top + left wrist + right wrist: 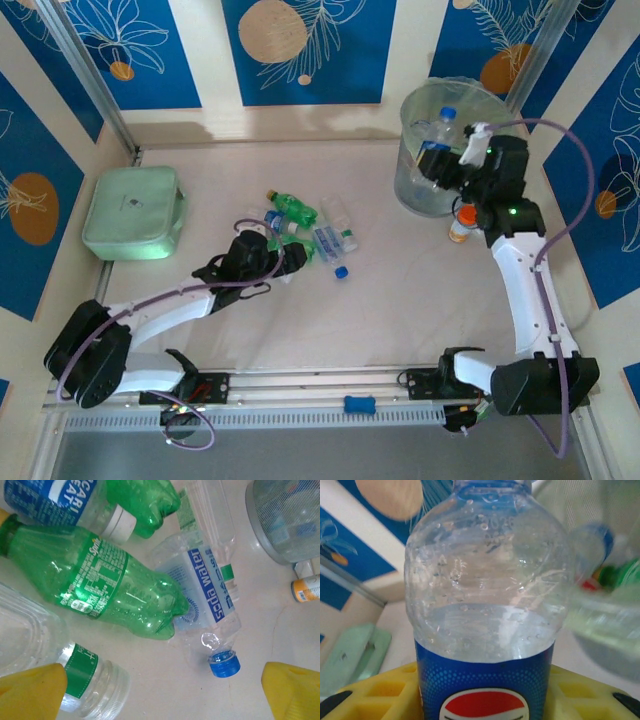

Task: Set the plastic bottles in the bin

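Right gripper: jaws pinching the Pepsi bottle low on its label, with the bottle upright and cap up. From overhead it hangs over the bin, about at the rim. The low grip probably lets the bottle drop straight in on release. Judgement: release step, not yet done. The blurred shapes inside the bin look like bottles already delivered.

Left gripper: jaws spread wide, nothing between them, low over the pile mid-table. The green bottle lies on its side, touching a crushed clear bottle with a blue cap. The wide spread suits a bottle's girth, so this arm is likely lining up the next pick.

The orange-capped bottle stands just beside the bin and is not part of the job.
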Motion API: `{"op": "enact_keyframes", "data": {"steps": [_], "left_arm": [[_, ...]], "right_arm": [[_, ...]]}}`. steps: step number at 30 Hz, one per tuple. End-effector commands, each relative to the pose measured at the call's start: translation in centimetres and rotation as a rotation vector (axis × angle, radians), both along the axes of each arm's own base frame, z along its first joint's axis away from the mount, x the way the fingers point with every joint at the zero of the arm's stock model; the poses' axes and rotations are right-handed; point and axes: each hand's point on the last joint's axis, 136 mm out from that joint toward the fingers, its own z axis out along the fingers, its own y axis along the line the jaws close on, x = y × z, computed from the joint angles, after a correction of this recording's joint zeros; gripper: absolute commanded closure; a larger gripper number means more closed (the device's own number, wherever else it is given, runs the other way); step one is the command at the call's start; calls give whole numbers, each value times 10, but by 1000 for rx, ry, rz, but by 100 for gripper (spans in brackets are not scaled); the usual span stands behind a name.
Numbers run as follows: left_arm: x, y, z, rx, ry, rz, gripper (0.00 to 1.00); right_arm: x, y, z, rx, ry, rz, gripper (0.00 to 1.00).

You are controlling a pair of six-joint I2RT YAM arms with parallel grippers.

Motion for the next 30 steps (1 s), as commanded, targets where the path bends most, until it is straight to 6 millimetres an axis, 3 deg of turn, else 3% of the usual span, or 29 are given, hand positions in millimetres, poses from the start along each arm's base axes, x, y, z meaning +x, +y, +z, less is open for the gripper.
{"op": "enact_keyframes", "data": {"steps": [1,5,11,14,18,23,30], "left_arm": [[0,-19,12,-28,-20,-65,1],[-5,-27,13,1,-19,-104,1],[-12,-25,14,64,-32,-118,1],[-14,-20,16,83,-38,-114,1],[-18,-10,19,111,-52,-97,1],[-24,5,24,126,-75,-65,1],[-32,18,24,143,-79,-44,1]], "right_arm": [[14,-19,26,49,-62,-39,53],[44,-55,39,107,-70,-144,54],[93,-68,41,150,-39,-164,54],[115,-74,32,164,-1,-182,55],[141,-73,16,177,57,-177,55],[171,-60,-20,203,174,-149,53],[190,-47,-44,203,258,-142,45]]}}
